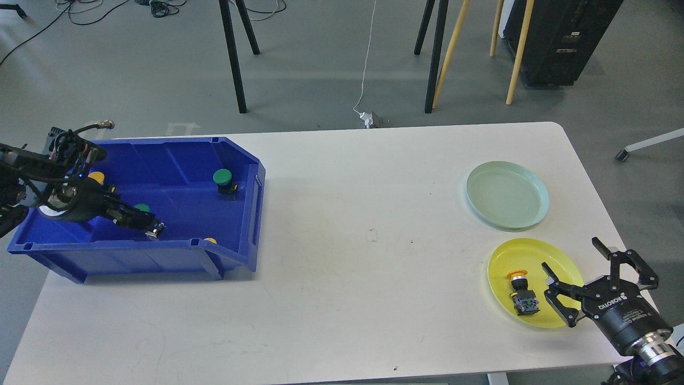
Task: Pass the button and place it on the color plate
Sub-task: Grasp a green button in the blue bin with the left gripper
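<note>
A yellow-capped button point(520, 291) lies on its side on the yellow plate point(534, 255) at the right front. My right gripper point(570, 254) is open and empty, just right of that button over the plate's right edge. My left gripper point(143, 220) reaches down into the blue bin point(235, 256), right at a green button point(142, 207). Its fingers are dark and I cannot tell whether they grip it. Another green button point(223, 176) and a yellow button point(96, 176) stand in the bin. A third yellow cap point(210, 240) shows at its front wall.
A pale green plate point(507, 195) lies empty behind the yellow plate. The white table point(363, 267) spans between the bin and the plates. Chair and stand legs are on the floor beyond the far edge.
</note>
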